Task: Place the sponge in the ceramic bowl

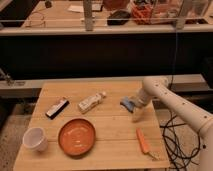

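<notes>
Pale wooden tabletop with plank lines, carrying from left to right a white cup, a black bar with a pale band, a glossy orange-brown ceramic bowl, a cream bottle with a darker label, a blue sponge and an orange-handled tool. The cream-white hand hangs just right of the sponge, on an arm of the same cream-white. Black cables show at the near right.
</notes>
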Robot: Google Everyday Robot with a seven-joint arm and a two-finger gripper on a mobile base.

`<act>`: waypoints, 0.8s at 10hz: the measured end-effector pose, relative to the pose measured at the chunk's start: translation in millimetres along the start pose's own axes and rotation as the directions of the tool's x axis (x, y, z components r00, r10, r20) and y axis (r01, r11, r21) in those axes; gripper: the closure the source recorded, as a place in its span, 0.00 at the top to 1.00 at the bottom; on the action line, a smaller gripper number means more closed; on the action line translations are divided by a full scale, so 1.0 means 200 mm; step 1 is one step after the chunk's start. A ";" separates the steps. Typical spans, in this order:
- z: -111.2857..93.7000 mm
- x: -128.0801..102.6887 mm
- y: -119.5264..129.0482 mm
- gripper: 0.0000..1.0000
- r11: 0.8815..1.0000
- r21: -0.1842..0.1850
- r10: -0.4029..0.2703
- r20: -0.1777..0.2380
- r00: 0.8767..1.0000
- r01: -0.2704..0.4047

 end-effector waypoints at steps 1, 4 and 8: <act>0.00 0.01 -0.01 0.80 1.000 0.001 -0.004 0.002 1.000 0.004; -0.01 0.09 -0.07 0.80 0.999 -0.023 -0.025 0.004 1.000 0.025; 0.01 0.07 -0.20 0.80 0.998 -0.038 -0.052 0.002 0.999 0.052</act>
